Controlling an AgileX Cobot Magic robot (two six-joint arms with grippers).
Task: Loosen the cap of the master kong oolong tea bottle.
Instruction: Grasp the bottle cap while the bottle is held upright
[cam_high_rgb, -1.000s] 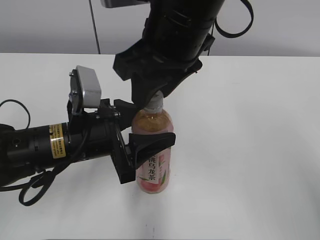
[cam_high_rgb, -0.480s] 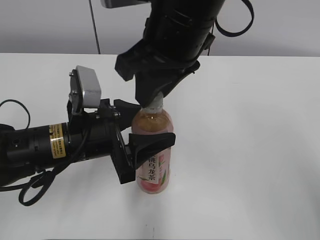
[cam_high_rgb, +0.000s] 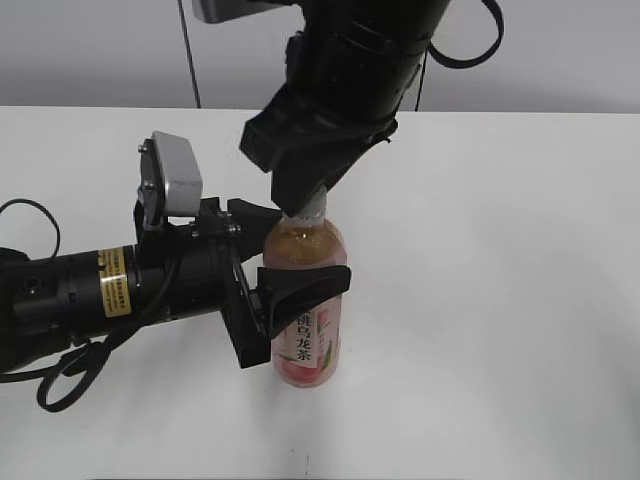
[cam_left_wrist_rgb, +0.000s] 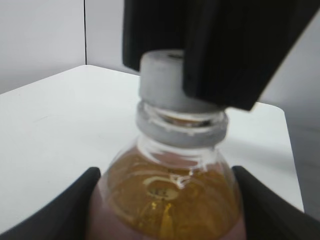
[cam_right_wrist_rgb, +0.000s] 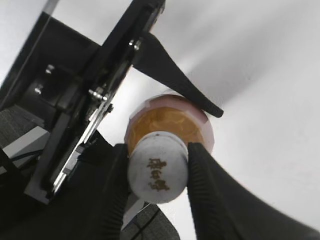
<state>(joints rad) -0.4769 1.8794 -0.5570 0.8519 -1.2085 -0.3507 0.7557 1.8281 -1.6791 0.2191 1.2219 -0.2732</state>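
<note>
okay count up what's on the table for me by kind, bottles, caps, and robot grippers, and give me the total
Bottles: 1, the master kong oolong tea bottle, upright on the table.
Caps: 1, the white cap on its neck.
Grippers: 2, the left gripper around the bottle's body, the right gripper closed on the cap.
Total: 4

Looking down along the right gripper (cam_right_wrist_rgb: 158, 172): its two black ribbed fingers (cam_right_wrist_rgb: 209, 192) press against opposite sides of the small round white plastic cap (cam_right_wrist_rgb: 157, 172), which carries a dark printed mark on top. Beneath the cap, the clear plastic bottle of amber tea (cam_right_wrist_rgb: 170, 120) stands on the white table (cam_right_wrist_rgb: 270, 100). The left gripper's black finger (cam_right_wrist_rgb: 172, 75) lies against the bottle's shoulder; its metal-edged body (cam_right_wrist_rgb: 85, 100) extends to upper left.
</note>
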